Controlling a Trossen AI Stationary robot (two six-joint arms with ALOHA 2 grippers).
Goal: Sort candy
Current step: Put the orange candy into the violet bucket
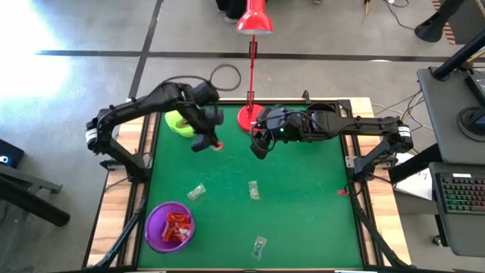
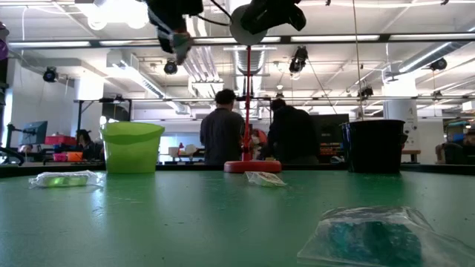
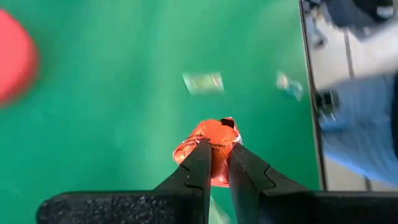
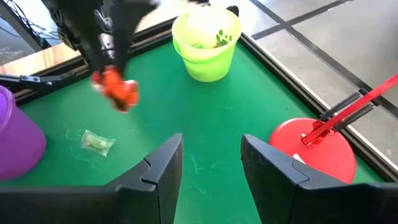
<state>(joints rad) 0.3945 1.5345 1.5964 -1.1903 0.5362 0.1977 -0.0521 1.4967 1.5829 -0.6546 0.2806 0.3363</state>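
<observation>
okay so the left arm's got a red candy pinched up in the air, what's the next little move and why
Probably carry it toward the purple cup. The left tool grips an orange-red candy above the mat, and that cup already holds red wrappers, while the lime-green cup shows only greenish ones.

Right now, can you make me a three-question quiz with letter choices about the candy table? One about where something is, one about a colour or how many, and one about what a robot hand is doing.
1. Where do the red candies lie?
A. in the purple cup
B. in the lime-green cup
C. under the red lamp

2. How many clear greenish candies lie loose on the green table?
A. one
B. three
C. six

3. What is the left end effector doing?
A. hanging open and empty
B. pinching an orange-red candy
C. gripping a cup

Answers: 1 A, the high view shows red wrappers piled inside the purple cup. 2 B, the high view shows three separate ones on the mat. 3 B, the left wrist view shows its fingers shut on the candy.
</observation>
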